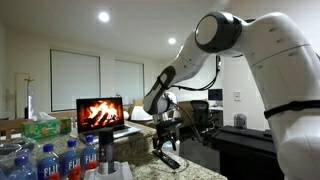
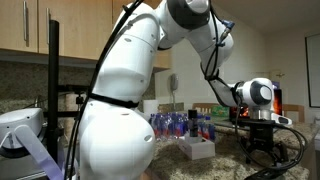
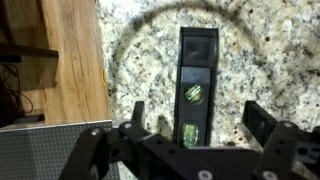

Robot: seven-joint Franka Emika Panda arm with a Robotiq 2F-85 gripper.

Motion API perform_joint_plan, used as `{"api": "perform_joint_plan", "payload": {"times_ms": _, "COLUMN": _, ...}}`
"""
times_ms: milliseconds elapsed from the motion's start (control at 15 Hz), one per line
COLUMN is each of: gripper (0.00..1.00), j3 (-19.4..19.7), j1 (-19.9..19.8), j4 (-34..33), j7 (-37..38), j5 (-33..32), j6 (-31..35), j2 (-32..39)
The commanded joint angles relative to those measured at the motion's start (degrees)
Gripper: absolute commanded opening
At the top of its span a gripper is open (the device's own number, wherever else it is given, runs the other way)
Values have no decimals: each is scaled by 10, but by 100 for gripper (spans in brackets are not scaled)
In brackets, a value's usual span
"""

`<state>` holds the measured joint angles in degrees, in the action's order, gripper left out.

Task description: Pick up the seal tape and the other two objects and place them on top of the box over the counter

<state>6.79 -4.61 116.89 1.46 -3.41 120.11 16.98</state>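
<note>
Jaws apart over the black spirit level (image 3: pixel 197 62) on the counter (image 3: pixel 275 50), grey box (image 3: pixel 45 152) alongside.

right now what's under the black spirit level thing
The black spirit level lies flat on the speckled counter; nothing else shows beneath it. Its near end is covered by the open gripper, so what is under that end cannot be seen.

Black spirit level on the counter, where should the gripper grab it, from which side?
Across its narrow width, mid-length, from straight above: the black spirit level lies flat on the granite counter, long edges free, under the open gripper.
</note>
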Motion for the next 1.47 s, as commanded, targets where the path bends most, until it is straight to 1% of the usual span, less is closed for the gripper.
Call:
{"api": "perform_joint_plan", "payload": {"times_ms": 0, "gripper": 100, "j3": -6, "j1": -14, "j4": -46, "j7": -8, "j5": 24, "j6": -6, "j2": 50}}
{"api": "perform_joint_plan", "payload": {"times_ms": 67, "gripper": 100, "j3": -6, "j1": -15, "j4": -53, "j7": -8, "j5": 26, "j6": -4, "j2": 59}}
{"api": "perform_joint_plan", "payload": {"times_ms": 133, "gripper": 92, "j3": -6, "j1": -15, "j4": -60, "j7": -6, "j5": 27, "j6": -6, "j2": 65}}
{"api": "perform_joint_plan", "payload": {"times_ms": 200, "gripper": 73, "j3": -6, "j1": -16, "j4": -65, "j7": -6, "j5": 27, "j6": -3, "j2": 73}}
{"api": "perform_joint_plan", "payload": {"times_ms": 667, "gripper": 27, "j3": -10, "j1": -14, "j4": -87, "j7": -5, "j5": 27, "j6": -1, "j2": 90}}
{"api": "perform_joint_plan", "payload": {"times_ms": 800, "gripper": 16, "j3": -12, "j1": -14, "j4": -93, "j7": -6, "j5": 28, "j6": -2, "j2": 92}}
{"api": "perform_joint_plan", "payload": {"times_ms": 1133, "gripper": 16, "j3": -15, "j1": -14, "j4": -101, "j7": -12, "j5": 28, "j6": -4, "j2": 98}}
{"api": "perform_joint_plan", "payload": {"times_ms": 1400, "gripper": 16, "j3": -17, "j1": -9, "j4": -83, "j7": -21, "j5": 15, "j6": -3, "j2": 71}}
